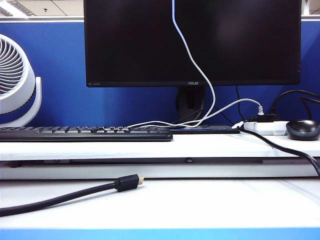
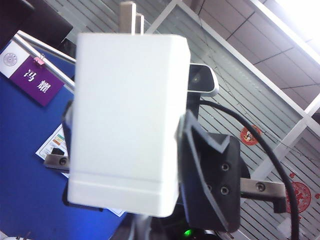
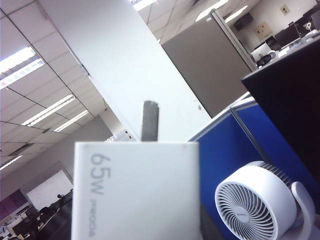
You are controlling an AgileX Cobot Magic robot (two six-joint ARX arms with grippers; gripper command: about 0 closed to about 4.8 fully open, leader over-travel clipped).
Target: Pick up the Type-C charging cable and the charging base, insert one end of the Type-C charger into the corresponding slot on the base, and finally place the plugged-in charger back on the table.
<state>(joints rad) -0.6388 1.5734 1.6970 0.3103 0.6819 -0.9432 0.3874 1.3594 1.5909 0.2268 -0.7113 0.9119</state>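
The charging base (image 3: 135, 190), a white block marked 65W with metal prongs (image 3: 149, 120) on its far end, fills my right gripper (image 3: 135, 235), which is shut on it. From the left wrist view the same base (image 2: 127, 120) shows clamped between that gripper's black fingers (image 2: 207, 185). My left gripper (image 2: 142, 231) sits just under the block, shut on a pale blurred strand that looks like the Type-C charging cable's end. The slot is hidden. In the exterior view the thin white cable (image 1: 192, 55) hangs from above down to the shelf; neither gripper shows there, and the table (image 1: 200, 200) lies below.
A thick black cable with a gold-tipped plug (image 1: 127, 182) lies on the front left of the table. On the shelf are a keyboard (image 1: 85, 133), a monitor (image 1: 192, 42), a white fan (image 1: 15, 80), a power strip (image 1: 267, 126) and a mouse (image 1: 302, 129).
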